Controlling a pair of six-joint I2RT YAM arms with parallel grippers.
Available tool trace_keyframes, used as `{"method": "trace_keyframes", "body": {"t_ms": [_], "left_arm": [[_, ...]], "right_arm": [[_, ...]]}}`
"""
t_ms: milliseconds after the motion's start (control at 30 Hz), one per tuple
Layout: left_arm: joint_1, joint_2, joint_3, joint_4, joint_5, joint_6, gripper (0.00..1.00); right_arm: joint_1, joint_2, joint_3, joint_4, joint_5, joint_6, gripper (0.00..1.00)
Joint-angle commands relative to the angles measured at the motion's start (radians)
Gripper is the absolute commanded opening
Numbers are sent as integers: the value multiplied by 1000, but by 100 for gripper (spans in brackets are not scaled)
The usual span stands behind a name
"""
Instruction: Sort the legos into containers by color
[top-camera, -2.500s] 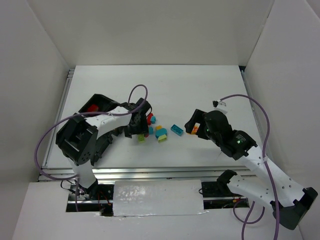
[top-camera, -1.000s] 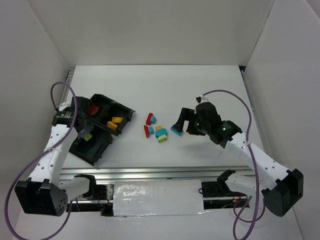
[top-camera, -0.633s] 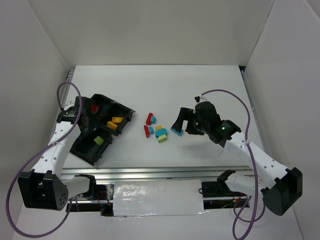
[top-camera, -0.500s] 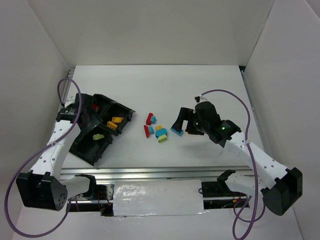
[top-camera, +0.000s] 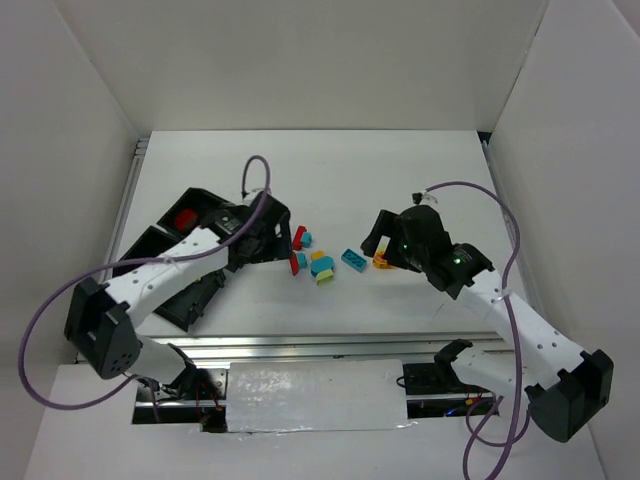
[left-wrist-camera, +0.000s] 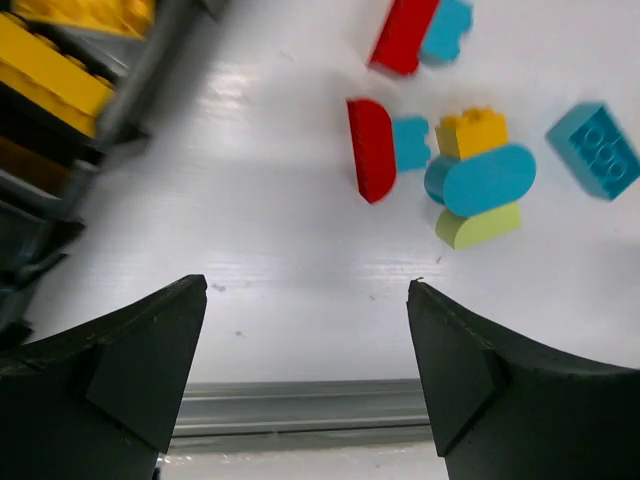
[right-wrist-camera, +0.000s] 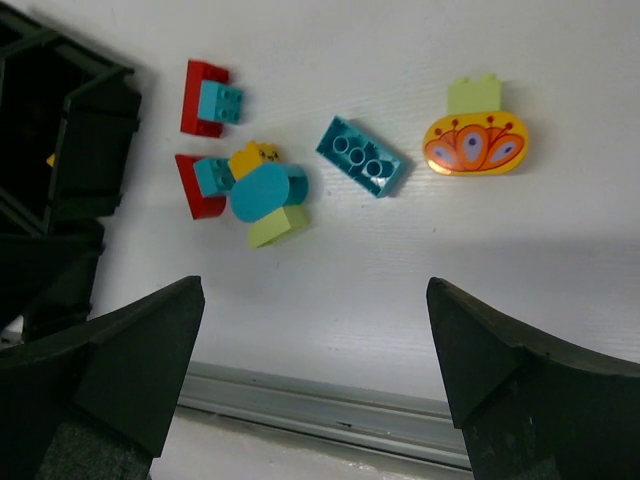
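The left gripper (left-wrist-camera: 305, 300) has swung off the tray (top-camera: 160, 232) by the table's left edge toward the loose bricks (top-camera: 318, 262) mid-table; it and the right gripper (right-wrist-camera: 315, 300) both gape wide, holding nothing; the bricks look light, hard and slick; the lone cyan brick (right-wrist-camera: 362, 156) offers flat long sides to pinch.

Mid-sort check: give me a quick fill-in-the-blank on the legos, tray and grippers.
1. The left gripper and right gripper are both ___.
2. The lone rectangular brick between the cluster and the oval piece is ___.
3. In the top view, the one lego showing in the tray is ___.
Missing: open; cyan; red.
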Motion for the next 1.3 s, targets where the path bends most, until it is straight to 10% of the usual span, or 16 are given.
{"method": "trace_keyframes", "body": {"t_ms": [0, 367, 733, 1267], "left_arm": [[-75, 114, 51, 32, 31, -68, 94], [-227, 458, 308, -54, -18, -371, 85], [-227, 637, 443, -113, -41, -485, 100], [-229, 688, 357, -64, -12, -546, 86]], "right_arm": [[-22, -91, 47, -43, 114, 14, 100], [-47, -199, -39, -74, 57, 8, 100], [-56, -270, -67, -106, 25, -33, 100], [-67, -276, -62, -118, -15, -94, 100]]}}
